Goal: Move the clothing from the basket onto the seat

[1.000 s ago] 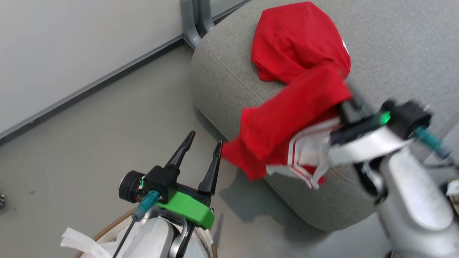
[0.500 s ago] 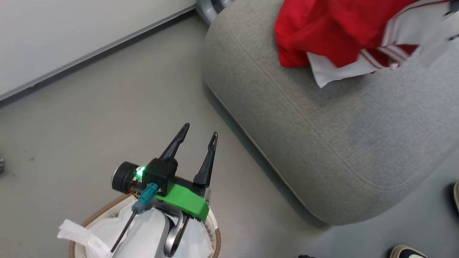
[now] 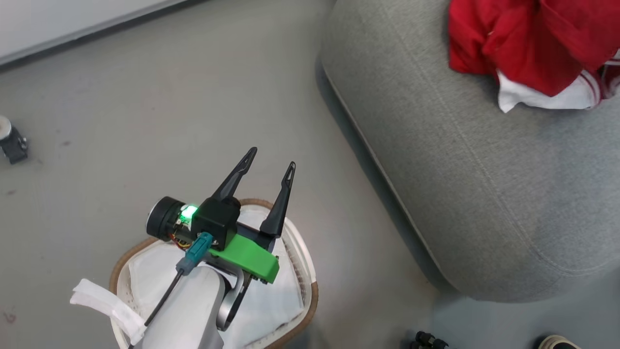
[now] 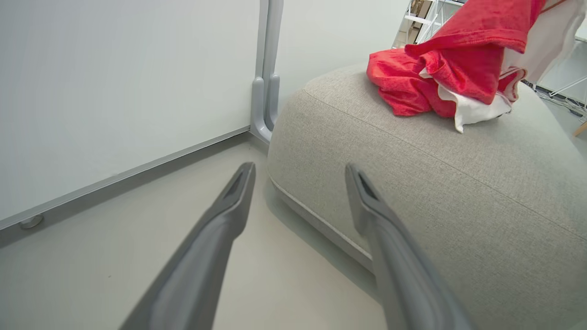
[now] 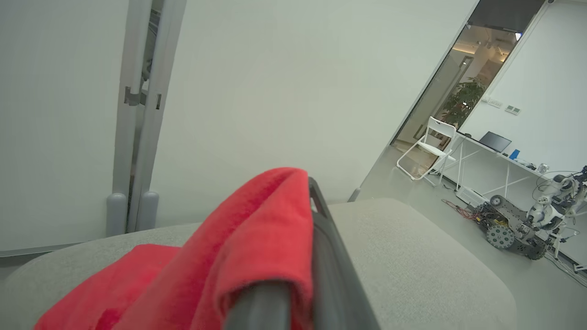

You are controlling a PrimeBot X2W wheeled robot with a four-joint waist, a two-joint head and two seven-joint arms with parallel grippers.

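Observation:
Two pieces of red clothing (image 3: 533, 43) lie bunched on the grey seat (image 3: 460, 169) at the head view's upper right, the white-trimmed one in front. The left wrist view shows the clothing (image 4: 449, 68) heaped on the seat (image 4: 435, 192), its upper part lifted. My right gripper (image 5: 310, 188) is shut on a fold of the red clothing (image 5: 257, 229), which drapes over its fingers above the seat (image 5: 412, 256). Over the white basket (image 3: 310, 291), which holds just its cloth liner, my left gripper (image 3: 270, 159) hangs open with nothing in it. Its fingers (image 4: 229, 206) point at the seat's edge.
A small dark object (image 3: 12, 140) sits on the floor at far left, and a shoe tip (image 3: 557, 341) and a dark item (image 3: 426, 339) at the bottom right. A grey post (image 4: 266, 91) meets the wall behind the seat. A folding chair (image 5: 429, 146) and a wheeled machine (image 5: 518, 224) stand farther off.
The head camera has shifted. My right arm carried the white-trimmed garment from the seat's front edge up onto the seat beside the plain one. The left gripper stayed open.

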